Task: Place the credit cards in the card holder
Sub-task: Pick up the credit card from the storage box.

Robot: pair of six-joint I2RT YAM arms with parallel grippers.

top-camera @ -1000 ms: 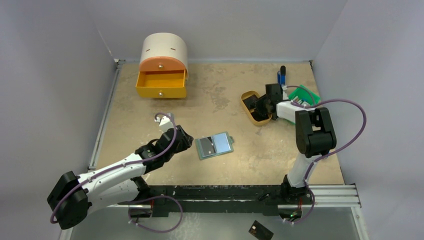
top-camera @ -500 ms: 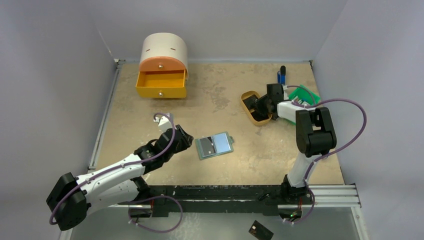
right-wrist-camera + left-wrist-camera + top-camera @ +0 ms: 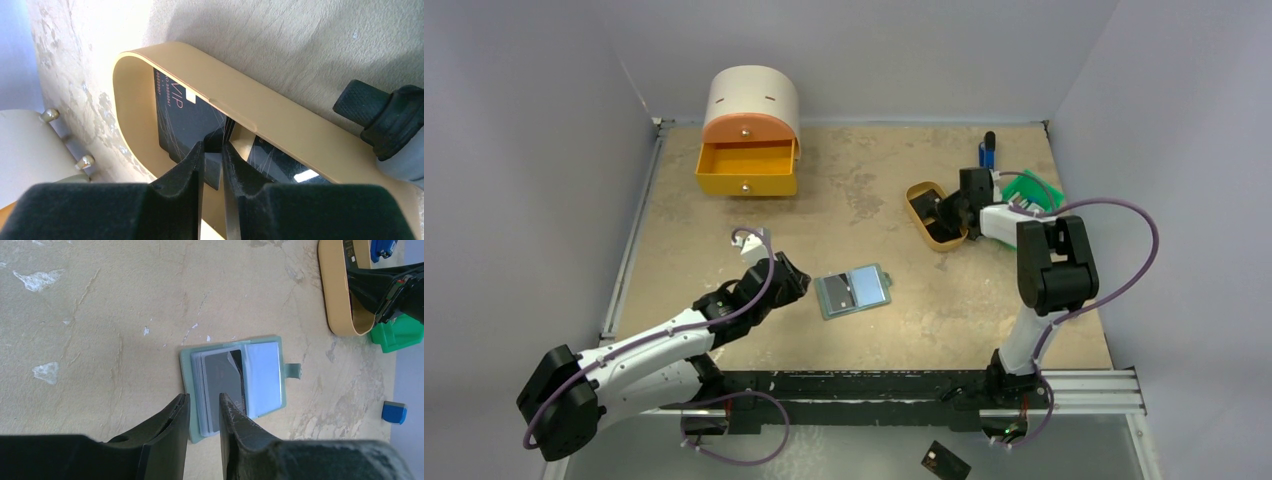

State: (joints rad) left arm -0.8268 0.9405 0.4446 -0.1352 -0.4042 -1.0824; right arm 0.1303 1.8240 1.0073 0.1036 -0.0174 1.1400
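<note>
Claw of the right arm (image 3: 212,150) was closing on a thin black credit card (image 3: 182,125) inside the tan oval tray (image 3: 260,107). The left claw (image 3: 203,400) was slightly parted and empty; the grey-green bifold card holder (image 3: 262,375) lay open just under its tips.

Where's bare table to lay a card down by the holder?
Bare: between holder and tray, and from the holder right to the right arm. Crowded: far right corner, with tray, right claw at a card, green bin, blue stick; left claw at the holder's left edge.
</note>
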